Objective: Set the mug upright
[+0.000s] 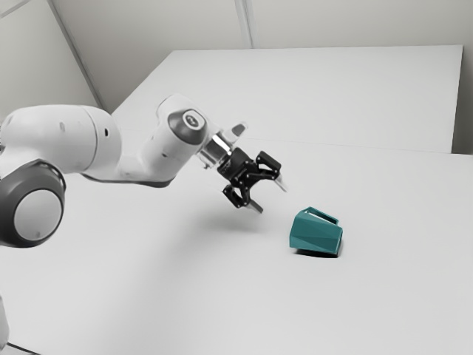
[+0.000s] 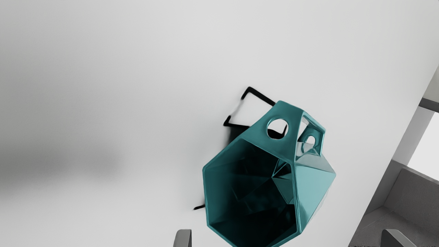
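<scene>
Got a white bench (image 1: 406,296), pale wall (image 1: 355,24) beyond it, and some grey blocky thing (image 2: 415,192) past its edge.

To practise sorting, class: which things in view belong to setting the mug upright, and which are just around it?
Job:
teal mug, on its side
open gripper

Just around:
white table, beneath the mug
pale wall behind

white table (image 1: 148,296) | pale walls (image 1: 355,26) | grey boxy shape (image 2: 411,192) beyond table edge | bright white patch (image 2: 427,147)
</scene>
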Controlling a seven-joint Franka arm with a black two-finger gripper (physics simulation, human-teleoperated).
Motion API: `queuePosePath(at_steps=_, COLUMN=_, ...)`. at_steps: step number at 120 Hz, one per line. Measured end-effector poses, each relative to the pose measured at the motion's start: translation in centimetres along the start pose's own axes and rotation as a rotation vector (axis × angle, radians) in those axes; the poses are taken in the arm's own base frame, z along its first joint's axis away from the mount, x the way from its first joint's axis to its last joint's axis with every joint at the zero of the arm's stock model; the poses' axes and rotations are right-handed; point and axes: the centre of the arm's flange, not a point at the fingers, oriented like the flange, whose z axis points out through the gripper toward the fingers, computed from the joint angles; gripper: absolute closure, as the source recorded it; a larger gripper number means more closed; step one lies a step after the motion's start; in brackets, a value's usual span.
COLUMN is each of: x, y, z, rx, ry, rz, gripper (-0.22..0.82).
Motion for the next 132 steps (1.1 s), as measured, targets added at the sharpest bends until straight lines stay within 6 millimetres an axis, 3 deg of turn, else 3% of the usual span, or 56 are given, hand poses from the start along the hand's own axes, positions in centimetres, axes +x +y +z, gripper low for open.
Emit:
queuePosePath(at_steps=33, x=-0.3, y=1.2, z=4.8, rx=-0.072, ry=-0.04, rz=-0.06, gripper=0.0)
queuePosePath(at_steps=80, x=-0.2, y=2.0, z=9.1, rx=-0.137, ry=-0.056, rz=-0.132, gripper=0.0)
queuePosePath(at_steps=84, x=-0.2, y=2.1, z=9.2, rx=-0.137, ry=-0.055, rz=-0.133, gripper=0.05)
queuePosePath(at_steps=107, x=0.0, y=1.7, z=9.3, rx=-0.132, ry=-0.038, rz=-0.148, gripper=0.51)
queuePosePath(at_steps=116, x=0.1, y=1.7, z=9.2, rx=-0.133, ry=-0.03, rz=-0.149, gripper=0.61)
queuePosePath(at_steps=132, x=0.2, y=2.3, z=8.8, rx=-0.132, ry=-0.018, rz=-0.141, gripper=0.69)
